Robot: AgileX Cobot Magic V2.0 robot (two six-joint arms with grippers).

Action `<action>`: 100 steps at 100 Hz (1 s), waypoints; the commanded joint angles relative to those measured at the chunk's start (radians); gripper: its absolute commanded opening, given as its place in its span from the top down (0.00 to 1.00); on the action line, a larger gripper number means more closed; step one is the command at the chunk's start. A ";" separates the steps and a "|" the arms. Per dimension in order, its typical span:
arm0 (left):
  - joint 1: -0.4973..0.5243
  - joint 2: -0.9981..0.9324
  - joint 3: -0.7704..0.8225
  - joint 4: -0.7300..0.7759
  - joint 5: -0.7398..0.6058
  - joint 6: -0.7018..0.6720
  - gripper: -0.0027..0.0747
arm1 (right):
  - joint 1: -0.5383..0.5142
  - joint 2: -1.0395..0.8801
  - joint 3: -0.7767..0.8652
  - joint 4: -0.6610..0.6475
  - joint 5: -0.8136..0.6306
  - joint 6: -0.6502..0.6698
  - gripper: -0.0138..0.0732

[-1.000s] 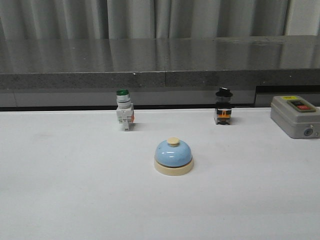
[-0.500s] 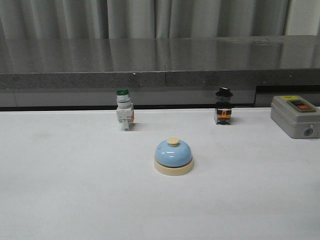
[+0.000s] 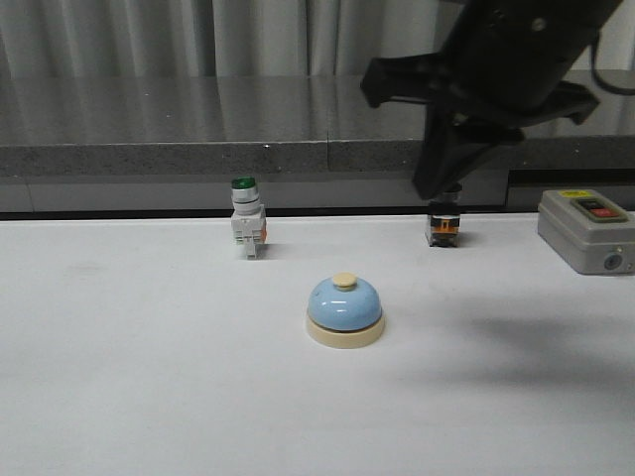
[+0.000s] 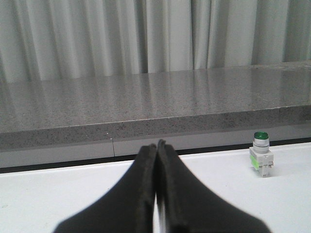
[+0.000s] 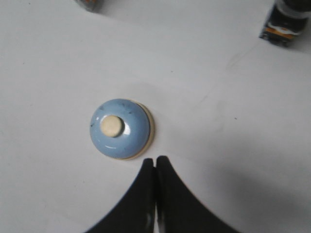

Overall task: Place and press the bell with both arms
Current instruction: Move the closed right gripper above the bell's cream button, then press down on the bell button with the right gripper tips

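We see the white table (image 3: 149, 397) holding everything, and our right arm (image 3: 496, 69) hangs high above its right side. The bell (image 3: 344, 310) sits upright near the table's middle, untouched, so we judge both placing and pressing remain undone. Our right gripper (image 5: 155, 162) hovers beside the bell with jaws closed on nothing; our left gripper (image 4: 157, 145) is likewise closed and empty, well away.

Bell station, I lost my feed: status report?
Right claw shut, above the table. Left claw shut, empty. Bell untouched on the table. Nothing blocking it.
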State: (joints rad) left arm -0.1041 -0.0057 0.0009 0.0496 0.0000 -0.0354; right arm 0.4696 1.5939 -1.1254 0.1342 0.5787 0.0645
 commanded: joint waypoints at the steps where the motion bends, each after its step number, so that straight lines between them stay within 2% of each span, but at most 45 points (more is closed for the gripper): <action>1: 0.002 -0.029 0.042 -0.008 -0.082 -0.009 0.99 | 0.023 0.018 -0.074 0.006 -0.029 -0.002 0.91; 33: 0.002 -0.029 0.042 -0.008 -0.082 -0.009 0.99 | 0.076 0.161 -0.179 0.006 0.008 -0.002 0.91; 100: 0.002 -0.029 0.042 -0.008 -0.082 -0.009 0.99 | 0.095 0.248 -0.217 0.006 0.015 -0.002 0.91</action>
State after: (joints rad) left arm -0.1041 -0.0057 0.0009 0.0496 0.0000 -0.0354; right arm 0.5611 1.8846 -1.3102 0.1357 0.6165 0.0661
